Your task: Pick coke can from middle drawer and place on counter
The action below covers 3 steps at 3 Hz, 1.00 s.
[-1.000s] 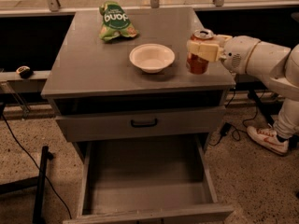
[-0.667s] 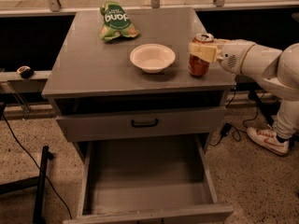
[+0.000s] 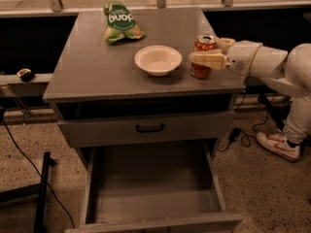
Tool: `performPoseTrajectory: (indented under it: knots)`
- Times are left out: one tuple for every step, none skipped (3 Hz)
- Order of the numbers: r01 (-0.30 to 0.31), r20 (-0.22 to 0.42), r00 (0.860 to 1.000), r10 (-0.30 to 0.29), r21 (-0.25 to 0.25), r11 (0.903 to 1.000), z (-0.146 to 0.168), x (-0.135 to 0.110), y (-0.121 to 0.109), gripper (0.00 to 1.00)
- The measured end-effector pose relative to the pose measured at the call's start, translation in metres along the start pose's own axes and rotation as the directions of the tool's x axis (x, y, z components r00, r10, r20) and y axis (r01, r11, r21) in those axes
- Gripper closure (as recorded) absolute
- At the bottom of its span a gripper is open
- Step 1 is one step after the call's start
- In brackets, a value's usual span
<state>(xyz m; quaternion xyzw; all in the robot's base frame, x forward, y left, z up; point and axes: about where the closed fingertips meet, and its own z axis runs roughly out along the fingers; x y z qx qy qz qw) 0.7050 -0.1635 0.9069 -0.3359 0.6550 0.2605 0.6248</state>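
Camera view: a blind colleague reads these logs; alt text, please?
The gripper, fingers open around a small red coke can, is letting go of it at the right of the flat grey counter, next to a white bowl; a green snack bag lies farther back. Below, the wide grey middle drawer stands open.

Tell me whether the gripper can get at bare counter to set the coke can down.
Likely yes: the gripper, letting go of the coke can, is over the counter's right front, and the white bowl sits left of that spot.
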Motion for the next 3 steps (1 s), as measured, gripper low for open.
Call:
performPoseTrajectory:
  knots:
    - [0.154,-0.011,0.987,-0.158,-0.144,0.9774,0.006,-0.007,0.02,0.0]
    - [0.296,-0.07,0.944,-0.324,-0.258,0.9196,-0.014,-0.007,0.044,0.0]
    - [0.299,-0.069,0.942,-0.33,-0.277,0.913,-0.013,-0.007,0.05,0.0]
